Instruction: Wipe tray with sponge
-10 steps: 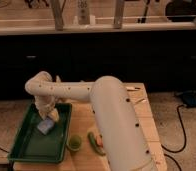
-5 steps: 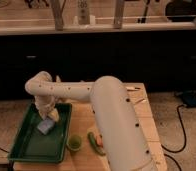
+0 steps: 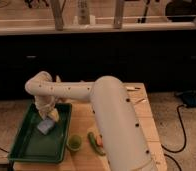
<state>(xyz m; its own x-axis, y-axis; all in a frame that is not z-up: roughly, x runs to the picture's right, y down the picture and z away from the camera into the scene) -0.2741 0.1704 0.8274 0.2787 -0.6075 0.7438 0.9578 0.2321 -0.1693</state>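
A large dark green tray [image 3: 26, 145] lies on the left part of the wooden table. Inside it, toward the far right, rests a pale blue-grey sponge [image 3: 46, 127]. My white arm reaches from the lower right across the table and bends down over the tray. The gripper [image 3: 47, 117] hangs at the arm's end, directly above the sponge and touching or nearly touching its top edge.
A small round green cup [image 3: 74, 143] stands just right of the tray. A green-and-orange vegetable-like item [image 3: 95, 142] lies beside it, partly behind my arm. Thin sticks [image 3: 139, 101] lie at the table's far right. A dark counter wall runs behind the table.
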